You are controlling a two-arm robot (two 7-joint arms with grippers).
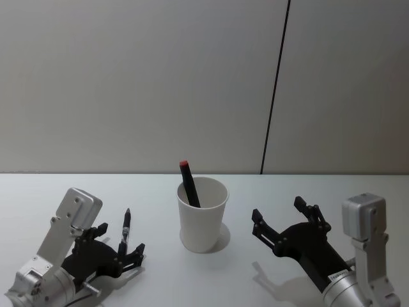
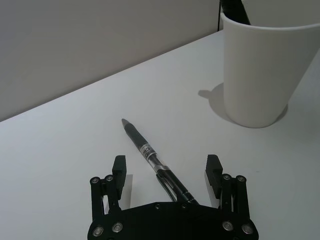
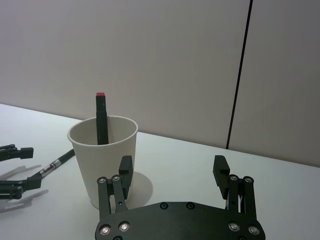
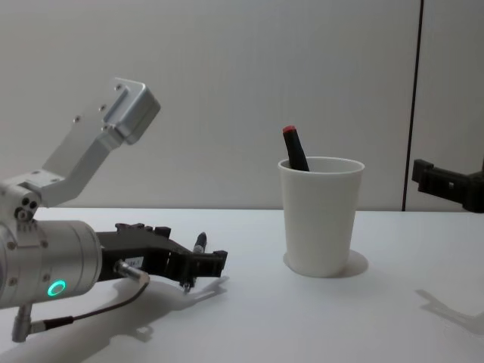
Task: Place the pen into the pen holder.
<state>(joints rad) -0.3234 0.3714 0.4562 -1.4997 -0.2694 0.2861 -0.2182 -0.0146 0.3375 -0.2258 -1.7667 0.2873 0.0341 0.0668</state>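
Pen [image 2: 145,149], slim, black, within spread left gripper [image 2: 166,162]; tapered white pen holder [image 2: 260,75]

Bright, even light from above casts soft, faint shadows on the table [image 1: 358,188].

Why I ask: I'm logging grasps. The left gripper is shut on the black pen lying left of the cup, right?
Not shut. The left wrist view shows the left gripper open around the black pen lying left of the cup.
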